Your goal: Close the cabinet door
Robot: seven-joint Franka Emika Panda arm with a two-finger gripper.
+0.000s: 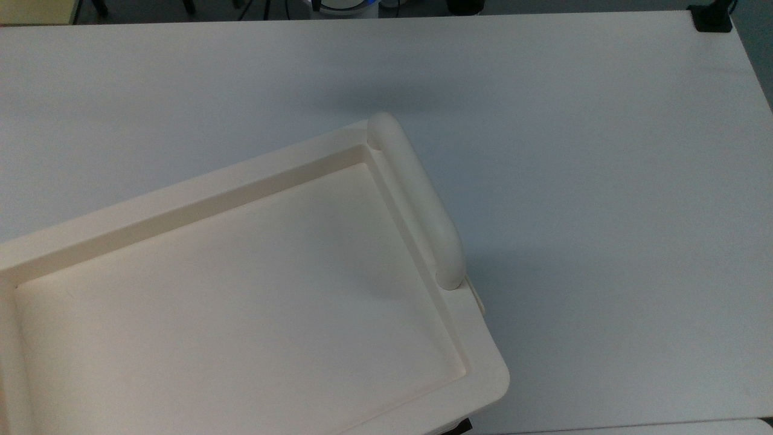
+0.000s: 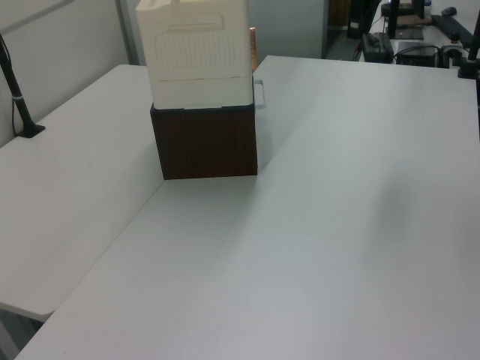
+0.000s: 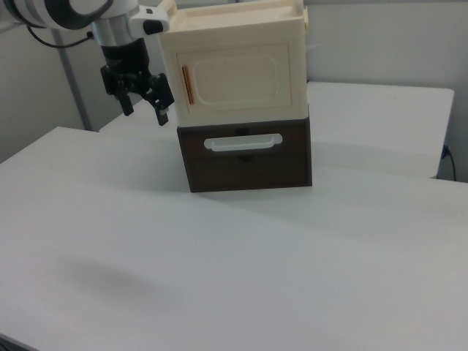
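No legible text, label, brand, number or sign on anything in these views.

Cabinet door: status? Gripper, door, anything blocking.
Gripper open, hanging off the right view's left of the cabinet, touching nothing. Cabinet door looks flush, shut. Nothing between them.

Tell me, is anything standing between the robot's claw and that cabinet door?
Nothing visible. In the right view the gripper hangs open just off the right view's left of the cabinet, beside the door, with only air between them.
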